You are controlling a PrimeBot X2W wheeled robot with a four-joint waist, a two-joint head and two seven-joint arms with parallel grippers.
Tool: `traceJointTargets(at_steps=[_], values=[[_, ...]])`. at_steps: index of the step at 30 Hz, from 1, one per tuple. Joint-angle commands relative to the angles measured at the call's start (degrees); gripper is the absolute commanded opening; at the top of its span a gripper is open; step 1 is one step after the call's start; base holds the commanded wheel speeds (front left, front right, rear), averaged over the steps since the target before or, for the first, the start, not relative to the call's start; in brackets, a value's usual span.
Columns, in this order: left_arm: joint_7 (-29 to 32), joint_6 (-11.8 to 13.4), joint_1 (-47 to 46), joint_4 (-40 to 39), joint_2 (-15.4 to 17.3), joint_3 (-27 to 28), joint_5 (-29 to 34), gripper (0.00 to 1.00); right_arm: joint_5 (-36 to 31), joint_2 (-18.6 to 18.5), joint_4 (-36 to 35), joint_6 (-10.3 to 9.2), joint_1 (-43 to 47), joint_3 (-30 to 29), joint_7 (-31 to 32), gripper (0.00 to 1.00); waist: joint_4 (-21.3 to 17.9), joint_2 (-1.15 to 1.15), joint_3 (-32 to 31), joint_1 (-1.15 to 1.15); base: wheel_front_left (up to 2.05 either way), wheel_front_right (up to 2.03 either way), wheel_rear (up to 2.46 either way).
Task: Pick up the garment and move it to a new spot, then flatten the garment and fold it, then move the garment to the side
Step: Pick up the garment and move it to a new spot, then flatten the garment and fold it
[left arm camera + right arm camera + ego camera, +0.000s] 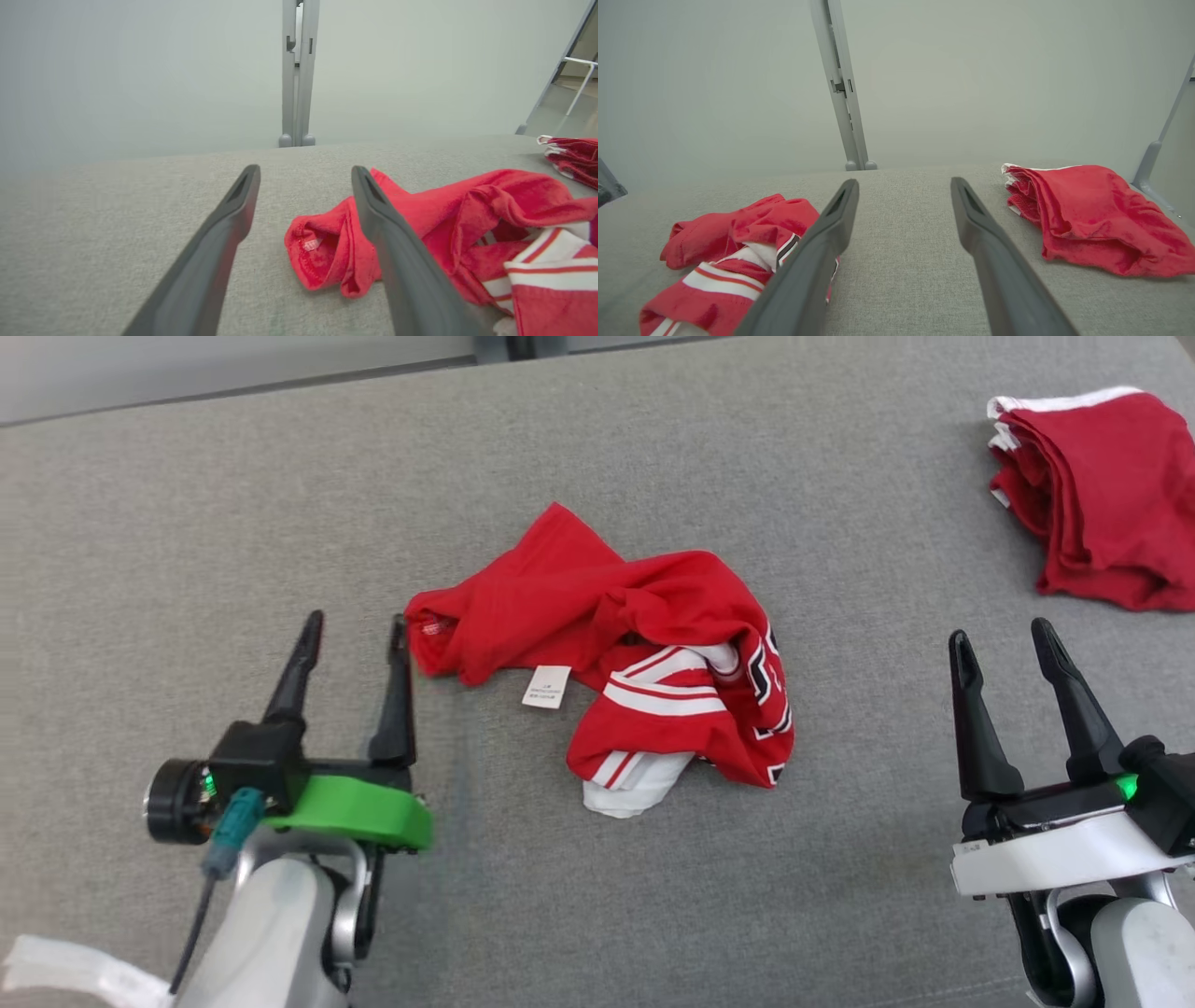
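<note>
A crumpled red garment (635,625) with white stripes and a white label lies in a heap at the middle of the grey surface; it also shows in the left wrist view (434,219) and the right wrist view (738,242). My left gripper (357,627) stands open just left of the garment's left end, its right finger close beside the cloth, with nothing between the fingers (224,233). My right gripper (1004,639) is open and empty at the lower right, well apart from the heap.
A second red garment (1102,495), folded with white trim, rests at the far right; it shows in the right wrist view (1092,214) too. The grey padded surface (280,476) ends at a pale wall with an upright grey post (296,70).
</note>
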Motion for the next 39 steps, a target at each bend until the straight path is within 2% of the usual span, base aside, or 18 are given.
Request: traceJointTargets(at_steps=[1,4,9,22,39], values=[[-0.3,0.5,1.6,-0.9,0.6,1.2,-0.8,1.00,-0.4,-0.1,0.0,-0.09,1.1,-0.3,0.4,1.00,3.9,0.00,-4.1,0.00,0.00,0.00,0.00],[-0.2,0.8,5.7,-2.5,2.7,4.9,-1.5,1.00,-0.5,0.0,0.6,-0.09,2.5,-0.2,1.4,1.00,4.9,0.00,-6.6,0.00,0.00,0.00,0.00],[-0.2,0.1,9.6,-3.3,4.1,5.4,-0.7,1.00,-0.3,0.3,1.7,-0.09,4.8,-0.2,2.3,1.00,4.8,0.00,-9.3,0.00,0.00,0.00,0.00],[-0.1,0.2,15.7,-2.4,3.9,3.4,-1.2,1.00,-1.0,1.3,2.2,-0.09,10.1,0.7,4.0,1.00,3.9,0.00,-14.1,0.00,0.00,0.00,0.00],[-0.2,0.4,14.9,-2.7,4.0,2.9,-1.2,1.00,-0.5,1.9,1.4,-0.09,9.6,1.3,4.0,1.00,4.3,0.00,-13.7,0.00,0.00,0.00,0.00]])
